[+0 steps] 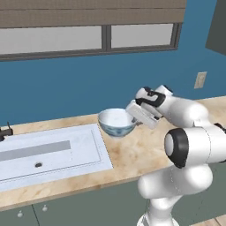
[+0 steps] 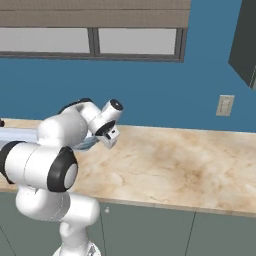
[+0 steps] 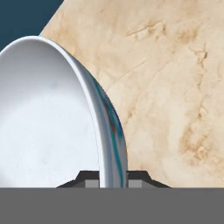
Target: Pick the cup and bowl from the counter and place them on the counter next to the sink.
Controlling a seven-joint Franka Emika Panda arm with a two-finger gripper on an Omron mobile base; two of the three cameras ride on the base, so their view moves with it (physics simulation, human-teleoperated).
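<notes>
The pale blue-white bowl (image 1: 115, 122) hangs tilted over the beige counter (image 1: 132, 155), just right of the white sink (image 1: 53, 154). My gripper (image 1: 134, 118) is shut on the bowl's right rim. In the hand view the bowl (image 3: 52, 118) stands on edge, and its wall runs down between my two fingertips (image 3: 92, 178), with the gripper (image 3: 113, 179) pinching it. A sliver of the bowl (image 2: 88, 144) peeks out behind my arm in the right base view. The green cup is out of view.
A dark faucet (image 1: 5, 131) stands at the sink's far left. The counter (image 2: 175, 160) stretches bare to the right, below a blue wall with an outlet (image 2: 225, 105). Grey-green cabinets (image 1: 66, 207) run under the worktop.
</notes>
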